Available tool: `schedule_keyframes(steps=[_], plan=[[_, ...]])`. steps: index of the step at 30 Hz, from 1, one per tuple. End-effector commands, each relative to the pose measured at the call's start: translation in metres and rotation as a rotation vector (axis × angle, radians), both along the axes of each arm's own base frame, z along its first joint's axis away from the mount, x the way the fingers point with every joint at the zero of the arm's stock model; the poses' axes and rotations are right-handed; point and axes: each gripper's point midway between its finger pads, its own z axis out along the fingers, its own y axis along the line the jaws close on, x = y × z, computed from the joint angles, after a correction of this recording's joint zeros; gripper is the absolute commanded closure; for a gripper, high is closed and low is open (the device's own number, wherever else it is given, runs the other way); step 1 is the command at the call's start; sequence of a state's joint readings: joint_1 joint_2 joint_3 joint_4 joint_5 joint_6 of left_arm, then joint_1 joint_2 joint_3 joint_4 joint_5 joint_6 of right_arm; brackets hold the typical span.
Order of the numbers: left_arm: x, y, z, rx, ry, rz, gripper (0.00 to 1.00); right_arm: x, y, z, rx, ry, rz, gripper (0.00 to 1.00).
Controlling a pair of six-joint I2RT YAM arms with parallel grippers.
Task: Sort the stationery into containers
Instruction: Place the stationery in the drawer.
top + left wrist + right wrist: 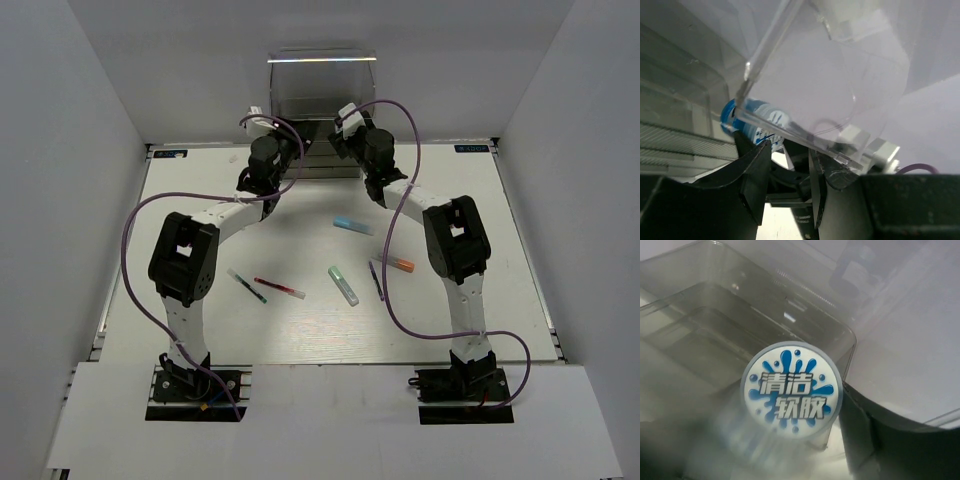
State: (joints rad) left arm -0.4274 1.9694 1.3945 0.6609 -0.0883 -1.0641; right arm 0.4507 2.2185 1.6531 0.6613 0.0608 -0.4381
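The clear cabinet [320, 85] stands at the table's far edge, and both arms reach to its drawers, well above the table. My right gripper [342, 140] is shut on the round blue-white roll [791, 391] and holds it over an open clear drawer [715, 320]. The roll also shows behind clear plastic in the left wrist view [747, 120]. My left gripper [790, 165] is open, its jaws apart with nothing between them. A clear drawer lip [805, 80] lies over its right finger [817, 185]. The light blue [352, 226], orange-capped [397, 264], dark thin [377, 280], green-white [343, 285], red [280, 289] and green-tipped [246, 286] pens lie mid-table.
Grey walls close in the white table [180, 200] on the left, right and back. Purple cables [130, 240] loop off both arms above the table. The pens lie between the two arm elbows.
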Motion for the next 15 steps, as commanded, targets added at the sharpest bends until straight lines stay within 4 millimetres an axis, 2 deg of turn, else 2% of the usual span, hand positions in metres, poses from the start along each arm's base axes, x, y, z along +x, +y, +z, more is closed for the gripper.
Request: schedule_keyframes(steps=[1, 6, 7, 15], plan=[[-0.011, 0.003, 0.081, -0.062, -0.174, -0.002, 0.53, -0.006, 0.003, 0.020, 0.056, 0.016, 0.033, 1.00], [-0.013, 0.002, 0.093, -0.072, -0.203, -0.011, 0.53, -0.008, 0.002, 0.013, 0.079, 0.043, 0.033, 1.00], [-0.016, 0.003, 0.106, -0.084, -0.229, -0.011, 0.53, -0.009, 0.002, 0.011, 0.088, 0.053, 0.034, 1.00], [-0.017, 0.004, 0.121, -0.097, -0.258, -0.010, 0.53, -0.015, 0.003, -0.004, 0.169, 0.157, 0.034, 1.00]])
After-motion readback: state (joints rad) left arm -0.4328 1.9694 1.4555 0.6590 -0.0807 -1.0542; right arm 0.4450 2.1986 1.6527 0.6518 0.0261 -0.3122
